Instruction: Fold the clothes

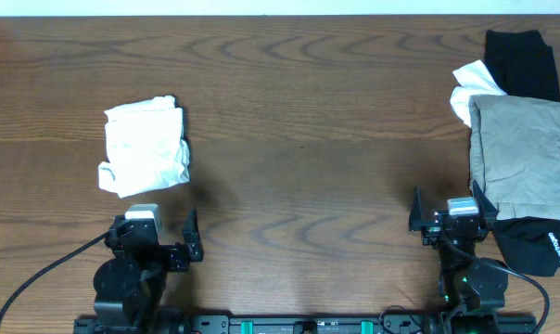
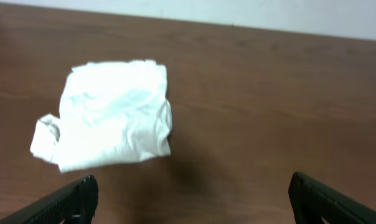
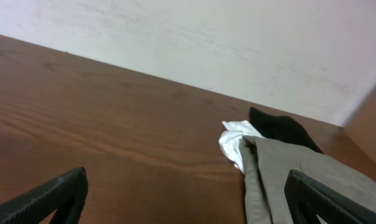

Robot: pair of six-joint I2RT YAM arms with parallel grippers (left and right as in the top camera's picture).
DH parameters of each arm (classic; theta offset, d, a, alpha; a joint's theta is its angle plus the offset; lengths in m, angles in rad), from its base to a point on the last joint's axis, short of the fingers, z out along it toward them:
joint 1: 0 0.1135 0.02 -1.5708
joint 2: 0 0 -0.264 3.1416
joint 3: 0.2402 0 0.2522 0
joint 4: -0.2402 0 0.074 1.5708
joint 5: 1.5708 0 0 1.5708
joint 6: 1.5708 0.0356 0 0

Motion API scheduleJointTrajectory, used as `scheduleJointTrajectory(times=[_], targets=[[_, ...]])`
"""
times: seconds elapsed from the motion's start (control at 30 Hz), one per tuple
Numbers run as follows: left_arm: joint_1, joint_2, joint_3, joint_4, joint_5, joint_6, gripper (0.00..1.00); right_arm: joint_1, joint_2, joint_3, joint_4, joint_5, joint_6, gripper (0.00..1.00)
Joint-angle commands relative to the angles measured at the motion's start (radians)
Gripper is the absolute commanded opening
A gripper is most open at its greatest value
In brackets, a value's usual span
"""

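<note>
My left hand (image 1: 158,232) and right hand (image 1: 447,210) both hang released and empty at the near edge of the table (image 1: 299,139). The white garment (image 1: 143,146) lies bundled ahead of the left, likely already folded. The grey-beige garment (image 1: 521,153) waits piled beside the right.

Left tool (image 2: 191,186), right tool (image 3: 185,180) wide open

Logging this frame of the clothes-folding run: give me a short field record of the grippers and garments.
left gripper: open, empty
right gripper: open, empty
white garment: folded bundle, left side of table, ahead of left gripper
grey-beige garment: spread out at right edge, ahead of right gripper
black garment: beyond the grey-beige one, partly under it
white cloth: peeking out beside them
</note>
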Motion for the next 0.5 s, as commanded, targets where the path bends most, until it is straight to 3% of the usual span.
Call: scheduleJointTrajectory(times=[0.0,0.47], targets=[[0.023,-0.045,-0.063,0.064,0.017,0.025,0.98,-0.008,-0.007,-0.002,-0.004,0.008,-0.010,0.99],[0.045,-0.124,-0.277,0.321,0.061,0.032,0.98,-0.008,-0.007,-0.002,-0.004,0.007,-0.009,0.99]])
